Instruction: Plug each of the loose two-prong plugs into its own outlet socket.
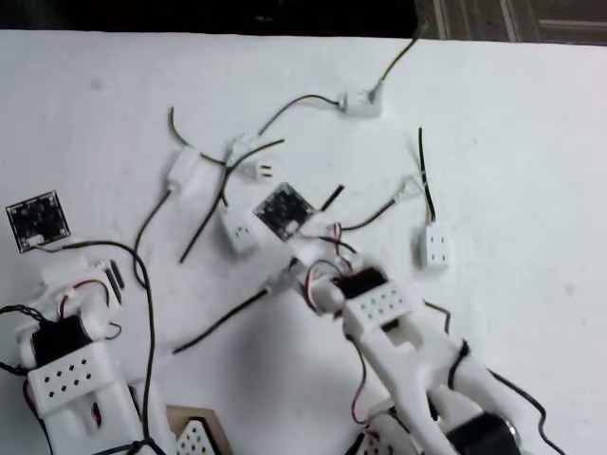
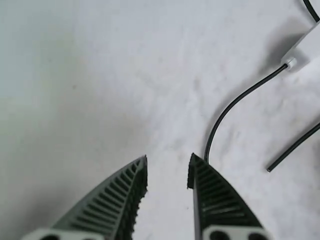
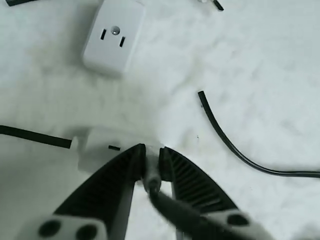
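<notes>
Right wrist view: right gripper (image 3: 151,150) pinches plug (image 3: 149,169) just beside a cabled socket (image 3: 95,150), mid-worktop
Left gripper (image 2: 167,167): jaws parted, empty, near left edge
Risk: thin pinch; prongs may miss slots, unheld socket slides

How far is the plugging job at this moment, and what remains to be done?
One plug already sits in an outlet socket. In hand: the right gripper is shut on a small white plug at the edge of a white socket block with a black cord. To do: a white two-prong plug lies loose, and a white square outlet socket and another white outlet show empty slots. The left gripper is open over the white table.
</notes>
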Motion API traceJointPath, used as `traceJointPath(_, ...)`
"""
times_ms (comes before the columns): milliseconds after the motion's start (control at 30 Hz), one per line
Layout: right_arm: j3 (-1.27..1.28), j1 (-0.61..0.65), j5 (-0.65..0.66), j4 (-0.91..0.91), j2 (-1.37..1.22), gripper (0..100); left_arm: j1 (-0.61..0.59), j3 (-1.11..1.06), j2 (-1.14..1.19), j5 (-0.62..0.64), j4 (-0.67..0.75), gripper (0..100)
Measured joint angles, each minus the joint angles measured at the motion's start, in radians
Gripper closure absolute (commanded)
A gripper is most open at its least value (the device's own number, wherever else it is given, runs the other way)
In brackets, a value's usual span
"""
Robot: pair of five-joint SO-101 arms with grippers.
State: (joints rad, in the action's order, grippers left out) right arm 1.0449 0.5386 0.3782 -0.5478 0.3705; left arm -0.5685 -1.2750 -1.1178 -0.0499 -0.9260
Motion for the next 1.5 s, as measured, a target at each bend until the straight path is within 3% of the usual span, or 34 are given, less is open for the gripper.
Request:
traceJointPath(800,-0.137,-0.002,0.003,-0.149,0.044,98.1,0.000,-0.009,0.000,0.000,0.003,85)
traceJointPath(1233,-0.430,-0.196,0.005,-0.141,0.041,98.1,0.000,-0.009,0.000,0.000,0.003,85)
traceJointPath(1500,-0.749,-0.342,-0.035,-0.081,-0.278,98.1,0.020,-0.012,0.000,0.000,0.003,85)
